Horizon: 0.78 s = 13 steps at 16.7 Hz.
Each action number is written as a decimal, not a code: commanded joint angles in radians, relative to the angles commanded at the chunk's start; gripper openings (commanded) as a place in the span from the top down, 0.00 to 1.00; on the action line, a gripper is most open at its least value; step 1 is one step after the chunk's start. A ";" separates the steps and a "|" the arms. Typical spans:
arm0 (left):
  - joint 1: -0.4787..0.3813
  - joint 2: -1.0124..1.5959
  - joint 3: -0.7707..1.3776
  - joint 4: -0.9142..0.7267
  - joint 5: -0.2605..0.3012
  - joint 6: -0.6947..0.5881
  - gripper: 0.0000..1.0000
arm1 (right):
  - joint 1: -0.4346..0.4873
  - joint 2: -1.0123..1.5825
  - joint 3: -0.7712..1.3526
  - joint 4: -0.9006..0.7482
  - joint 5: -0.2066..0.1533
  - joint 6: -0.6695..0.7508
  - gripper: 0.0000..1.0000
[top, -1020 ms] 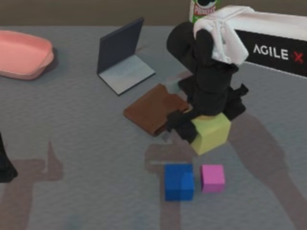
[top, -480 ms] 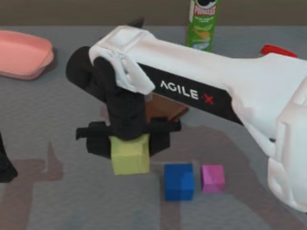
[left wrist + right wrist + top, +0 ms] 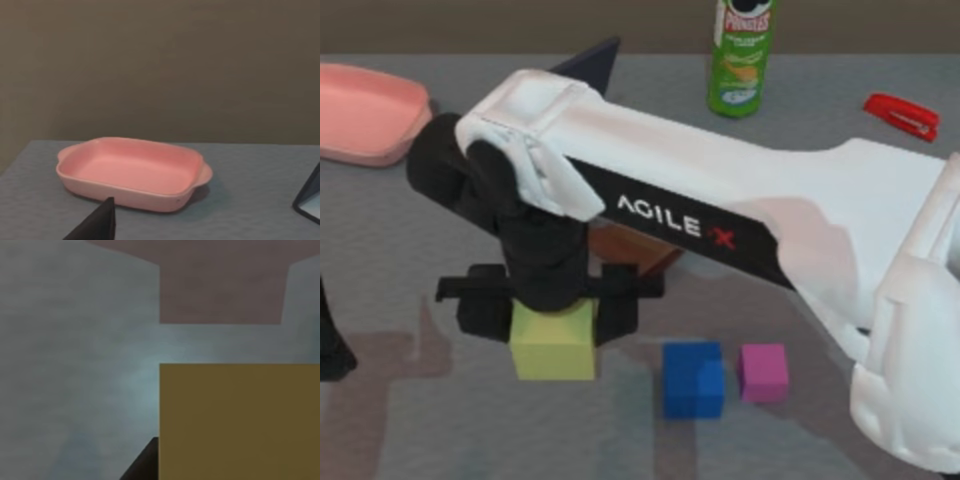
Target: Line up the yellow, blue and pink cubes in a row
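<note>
Grey cloth covers the table (image 3: 400,250), and the blue cube (image 3: 693,378) serves as the landmark: the pink cube (image 3: 763,372) sits just to its right with a narrow gap, the two already level with each other. Over the last second the right arm has carried the yellow cube (image 3: 553,340) from behind and slightly right of the blue one across to its left, so the right gripper (image 3: 552,312) now holds it clamped between its dark fingers (image 3: 485,312) with a wider gap left of the blue cube than the one between blue and pink. That shift puts all three colours in roughly one line, left to right; judging by the right wrist view, where bare cloth shows below the cube's edge, it may not be set down yet, though I cannot be sure. A cube has no long axis; its faces look about square to the blue cube's, only slightly turned if at all. What seems left is lowering, releasing, and perhaps closing the gap. The left arm is parked at the far left edge, its gripper (image 3: 95,227) well in front of the pink tray (image 3: 132,172); whether its fingers are apart cannot be told.
</note>
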 joint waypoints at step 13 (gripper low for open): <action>0.000 0.000 0.000 0.000 0.000 0.000 0.00 | 0.003 0.031 -0.222 0.252 0.000 0.004 1.00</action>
